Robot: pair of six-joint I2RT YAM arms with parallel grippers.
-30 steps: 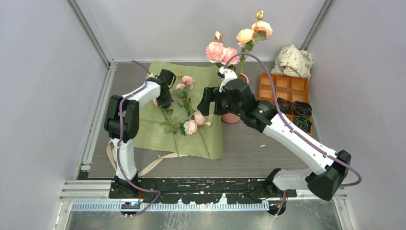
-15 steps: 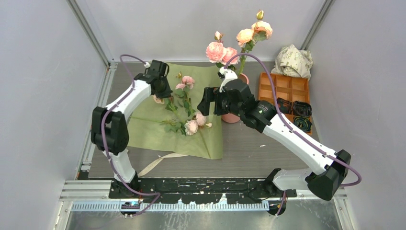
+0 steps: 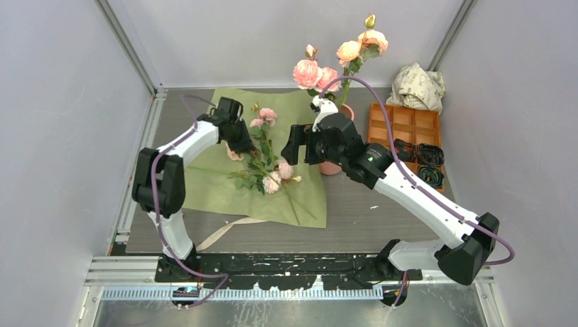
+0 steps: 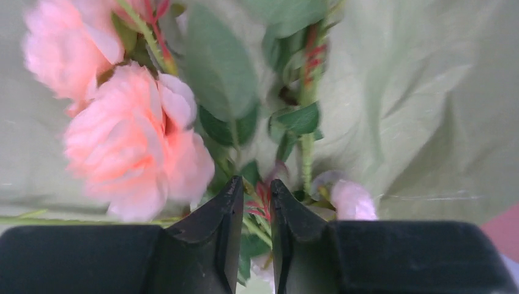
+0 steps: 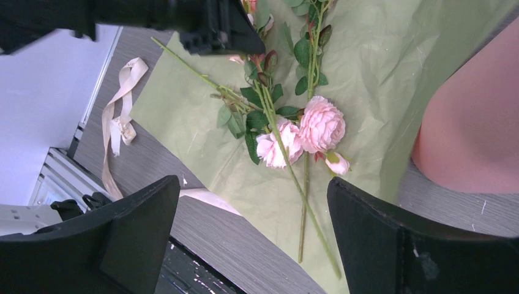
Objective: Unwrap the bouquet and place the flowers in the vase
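Toward the far edge of the table (image 3: 382,218), left tool (image 4: 255,184) barely parted around flowers (image 4: 138,147) stems, grip uncertain; right tool (image 5: 252,184) wide, empty, beside vase (image 5: 465,122). Clamp one stem squarely before lifting.

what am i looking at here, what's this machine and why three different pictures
These are two white-and-black robot arms bolted to a grey table. The wide picture comes from a camera above and behind them; the other two come from a camera on each wrist, looking past that arm's own fingers. On the table lies a spread sheet of olive green paper with several pink roses on long leafy stems on it, and a loose beige ribbon next to it. A tall salmon-pink vase already holds a few peach and pink roses. The left hand is low over the stems, fingers close together; whether it grips one is unclear. The right hand is wide open and holds nothing.
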